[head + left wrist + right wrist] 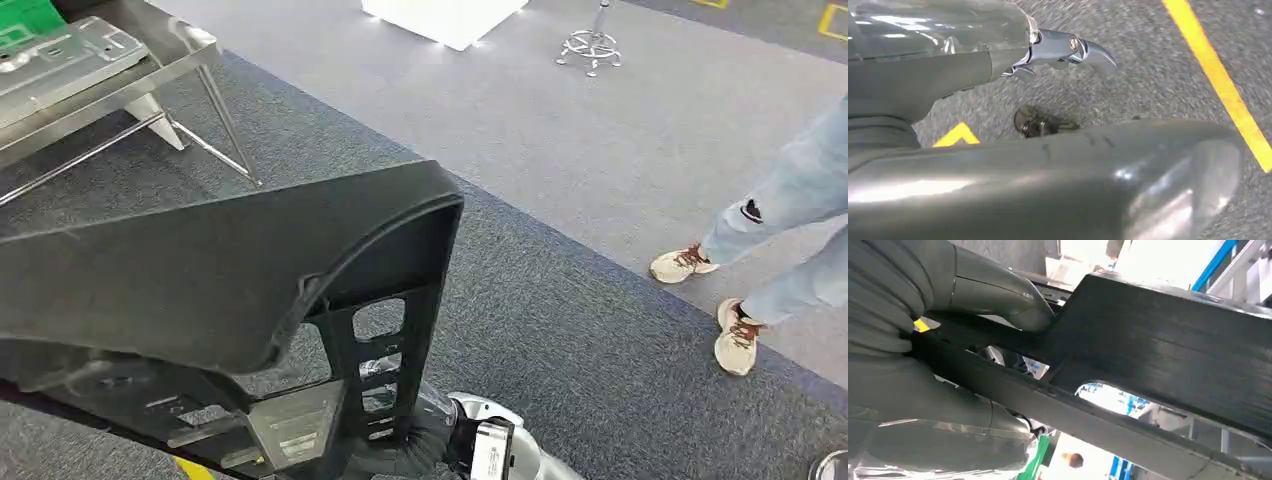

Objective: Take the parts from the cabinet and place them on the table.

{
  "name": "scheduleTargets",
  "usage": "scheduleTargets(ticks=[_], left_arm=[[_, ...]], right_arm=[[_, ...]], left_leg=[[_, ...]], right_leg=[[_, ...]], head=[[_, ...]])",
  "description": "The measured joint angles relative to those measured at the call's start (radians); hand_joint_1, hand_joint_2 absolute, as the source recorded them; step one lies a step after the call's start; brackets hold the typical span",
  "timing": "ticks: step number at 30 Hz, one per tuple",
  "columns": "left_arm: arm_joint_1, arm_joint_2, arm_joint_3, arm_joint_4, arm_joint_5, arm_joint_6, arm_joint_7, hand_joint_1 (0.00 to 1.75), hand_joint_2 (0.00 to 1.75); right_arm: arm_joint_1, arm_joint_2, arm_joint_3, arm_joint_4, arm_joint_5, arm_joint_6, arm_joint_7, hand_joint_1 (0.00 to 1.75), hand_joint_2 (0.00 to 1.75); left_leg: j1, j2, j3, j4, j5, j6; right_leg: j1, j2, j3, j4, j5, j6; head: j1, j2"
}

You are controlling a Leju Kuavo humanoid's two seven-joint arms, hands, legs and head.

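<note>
The right hand [948,355] grips the black plastic part [230,270] by its slotted end, so the broad panel rises above the hand (probably for carrying), while the left hand [998,100] hangs empty, fingers apart.

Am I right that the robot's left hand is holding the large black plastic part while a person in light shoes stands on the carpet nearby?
Not quite: the right hand grips the black plastic part, as the right wrist view shows. The person in light shoes does stand on the carpet nearby.
</note>
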Motion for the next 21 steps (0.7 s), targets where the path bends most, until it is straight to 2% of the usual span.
scheduleTargets(ticks=[1, 2, 3, 4, 6, 7, 8, 9, 10, 12, 13, 14, 15, 16, 17, 18, 19, 21], left_arm=[[0.000, 0.000, 0.002, 0.000, 0.000, -0.002, 0.003, 0.00, 0.00], [0.001, 0.000, 0.002, 0.000, 0.000, -0.003, 0.005, 0.00, 0.00], [-0.001, -0.001, 0.002, 0.000, 0.000, -0.004, 0.005, 0.00, 0.00], [-0.003, -0.001, 0.003, 0.000, 0.000, -0.004, 0.005, 0.00, 0.00], [0.003, -0.001, 0.003, 0.000, 0.001, -0.004, 0.005, 0.00, 0.00], [0.006, -0.001, 0.004, 0.000, 0.001, -0.004, 0.005, 0.00, 0.00], [0.007, -0.001, 0.005, 0.000, 0.001, -0.004, 0.005, 0.00, 0.00], [0.007, -0.003, 0.005, 0.000, 0.000, -0.004, 0.005, 0.00, 0.00], [0.003, -0.003, 0.005, 0.000, 0.000, -0.004, 0.006, 0.00, 0.00], [-0.002, -0.003, 0.005, 0.000, -0.003, -0.004, 0.006, 0.00, 0.00], [-0.001, -0.003, 0.005, 0.000, -0.003, -0.004, 0.006, 0.00, 0.00], [0.004, -0.003, 0.005, 0.000, -0.004, -0.004, 0.006, 0.00, 0.00], [0.007, -0.003, 0.005, 0.000, -0.005, -0.005, 0.004, 0.00, 0.00], [0.008, -0.003, 0.005, 0.000, -0.006, -0.005, 0.002, 0.00, 0.00], [0.009, -0.003, 0.005, 0.000, -0.006, -0.008, -0.001, 0.00, 0.00], [0.007, -0.003, 0.005, 0.000, -0.006, -0.010, -0.004, 0.00, 0.00], [0.005, -0.003, 0.005, 0.000, -0.007, -0.013, -0.006, 0.00, 0.00], [0.006, -0.003, 0.005, 0.000, -0.010, -0.017, -0.011, 0.00, 0.00]], right_arm=[[0.000, 0.000, 0.000, 0.000, 0.000, 0.000, 0.000, 1.64, 1.75], [0.000, 0.000, 0.000, -0.001, 0.000, 0.000, 0.000, 1.64, 1.75], [0.000, 0.000, 0.000, 0.000, 0.000, 0.000, 0.000, 1.64, 1.75], [0.001, -0.001, 0.000, -0.001, 0.000, 0.000, 0.000, 1.64, 1.75], [-0.001, -0.001, 0.000, -0.001, 0.000, 0.000, 0.000, 1.64, 1.75], [-0.003, 0.000, 0.000, -0.002, 0.000, 0.000, 0.000, 1.64, 1.75], [-0.004, 0.002, 0.000, -0.002, 0.000, 0.000, 0.000, 1.64, 1.75], [-0.003, 0.002, 0.000, -0.002, 0.000, 0.000, 0.000, 1.64, 1.75], [-0.004, 0.003, 0.000, -0.003, 0.000, 0.002, -0.001, 1.64, 1.75], [0.000, 0.002, 0.000, -0.002, 0.000, 0.004, -0.001, 1.64, 1.75], [0.002, 0.002, 0.000, -0.001, 0.000, 0.005, 0.000, 1.64, 1.75], [0.004, 0.002, 0.000, -0.001, 0.000, 0.005, 0.000, 1.64, 1.75], [0.004, 0.002, 0.000, -0.001, 0.000, 0.005, -0.001, 1.64, 1.75], [0.004, 0.002, 0.000, -0.001, 0.001, 0.003, -0.001, 1.64, 1.75], [0.004, 0.002, 0.000, -0.001, 0.001, 0.003, -0.002, 1.64, 1.75], [0.004, 0.002, 0.000, -0.001, 0.001, 0.003, -0.002, 1.64, 1.75], [0.003, 0.002, 0.000, -0.001, 0.002, 0.002, -0.002, 1.64, 1.75], [0.004, 0.001, 0.000, -0.002, 0.002, 0.002, -0.002, 1.64, 1.75]], left_leg=[[0.002, -0.015, 0.002, 0.006, -0.005, -0.004], [0.004, -0.027, -0.002, 0.017, -0.012, -0.009], [0.001, -0.037, -0.011, 0.030, -0.017, -0.016], [0.003, -0.048, -0.019, 0.031, -0.017, -0.022], [0.014, -0.069, -0.024, 0.025, -0.016, -0.038], [0.013, -0.081, -0.026, 0.022, -0.015, -0.045], [0.013, -0.056, -0.021, 0.030, -0.018, -0.046], [0.006, 0.006, -0.033, 0.057, -0.033, -0.052], [0.009, 0.046, -0.071, 0.128, -0.070, -0.057], [0.015, 0.067, -0.155, 0.276, -0.127, -0.064], [0.018, 0.070, -0.179, 0.315, -0.130, -0.067], [0.020, 0.071, -0.178, 0.305, -0.110, -0.069], [0.022, 0.074, -0.155, 0.254, -0.073, -0.071], [0.023, 0.083, -0.115, 0.172, -0.027, -0.070], [0.023, 0.106, -0.064, 0.074, 0.017, -0.068], [0.011, 0.161, -0.040, 0.023, 0.007, -0.058], [0.009, 0.153, -0.038, 0.018, 0.011, -0.046], [0.005, 0.134, -0.043, 0.024, 0.004, -0.035]], right_leg=[[-0.003, 0.011, 0.039, -0.088, 0.054, 0.000], [-0.007, 0.051, 0.074, -0.175, 0.096, 0.000], [-0.011, 0.104, 0.077, -0.194, 0.074, 0.002], [-0.011, 0.091, 0.076, -0.194, 0.077, -0.002], [0.000, 0.072, 0.078, -0.195, 0.074, -0.016], [-0.004, 0.059, 0.084, -0.205, 0.077, -0.023], [-0.010, 0.039, 0.094, -0.215, 0.081, -0.028], [-0.009, 0.031, 0.102, -0.221, 0.079, -0.032], [-0.005, 0.010, 0.107, -0.223, 0.077, -0.038], [-0.002, -0.023, 0.110, -0.223, 0.070, -0.041], [-0.002, -0.037, 0.112, -0.223, 0.067, -0.041], [-0.002, -0.051, 0.115, -0.223, 0.063, -0.039], [-0.003, -0.062, 0.119, -0.223, 0.060, -0.037], [-0.004, -0.072, 0.125, -0.223, 0.056, -0.034], [-0.003, -0.083, 0.133, -0.223, 0.051, -0.030], [0.001, -0.092, 0.138, -0.224, 0.046, -0.023], [0.006, -0.100, 0.138, -0.223, 0.043, -0.017], [0.004, -0.115, 0.145, -0.229, 0.039, -0.005]], head=[[0.000, 0.000], [0.000, 0.000], [0.000, 0.000], [-0.001, 0.000], [0.000, 0.000], [0.001, 0.000], [0.000, 0.000], [-0.002, 0.000], [-0.007, 0.000], [-0.007, 0.000], [-0.007, 0.000], [-0.007, 0.000], [-0.007, 0.000], [-0.007, 0.000], [-0.007, 0.000], [-0.006, 0.000], [-0.005, 0.000], [-0.005, 0.000]])
